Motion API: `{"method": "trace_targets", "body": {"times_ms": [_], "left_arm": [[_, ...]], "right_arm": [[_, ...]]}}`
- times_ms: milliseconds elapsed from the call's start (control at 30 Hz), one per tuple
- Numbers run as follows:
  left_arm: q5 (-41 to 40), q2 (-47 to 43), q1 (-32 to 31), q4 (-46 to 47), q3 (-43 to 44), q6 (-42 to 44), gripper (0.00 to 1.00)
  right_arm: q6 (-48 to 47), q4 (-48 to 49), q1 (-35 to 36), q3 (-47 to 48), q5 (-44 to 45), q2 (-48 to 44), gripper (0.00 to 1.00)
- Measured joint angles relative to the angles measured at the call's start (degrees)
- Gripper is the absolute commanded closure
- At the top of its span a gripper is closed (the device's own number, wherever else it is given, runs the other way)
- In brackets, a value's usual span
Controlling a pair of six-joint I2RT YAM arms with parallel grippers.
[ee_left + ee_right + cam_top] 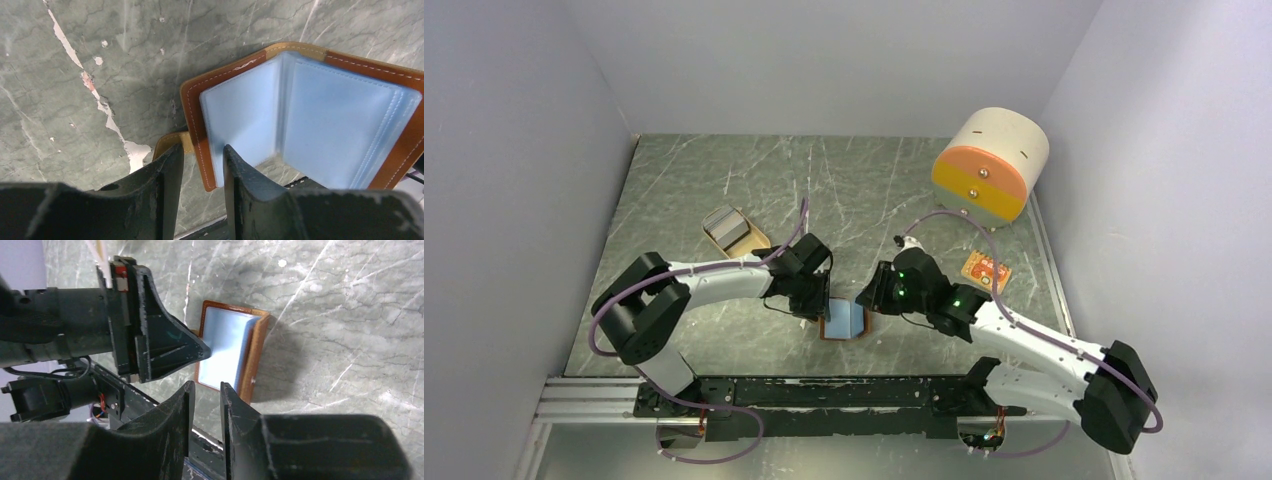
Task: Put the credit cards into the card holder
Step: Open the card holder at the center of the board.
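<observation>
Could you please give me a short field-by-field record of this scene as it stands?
card holder: open on the table, blue lining up, no card seen inside
credit cards: stacked in the tan dish, apart from the holder
left gripper: fingers astride one cover edge of the holder; grip unclear
right gripper: narrow gap between fingers, nothing held, beside the holder
drawer box: far right corner

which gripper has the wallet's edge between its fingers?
The left gripper: the card holder's brown corner sits between its fingers. The right gripper is just short of it, gap empty.
</observation>
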Motion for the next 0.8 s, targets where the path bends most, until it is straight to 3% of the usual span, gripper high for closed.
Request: {"method": "trace_targets", "body": {"times_ms": [800], "left_arm": [[1.4,-4.2,0.0,2.2,-2.1,-1.1,0.56]], "right_arm": [[-0.8,3.8,0.0,-8.7,3.7,6.1,0.77]]}}
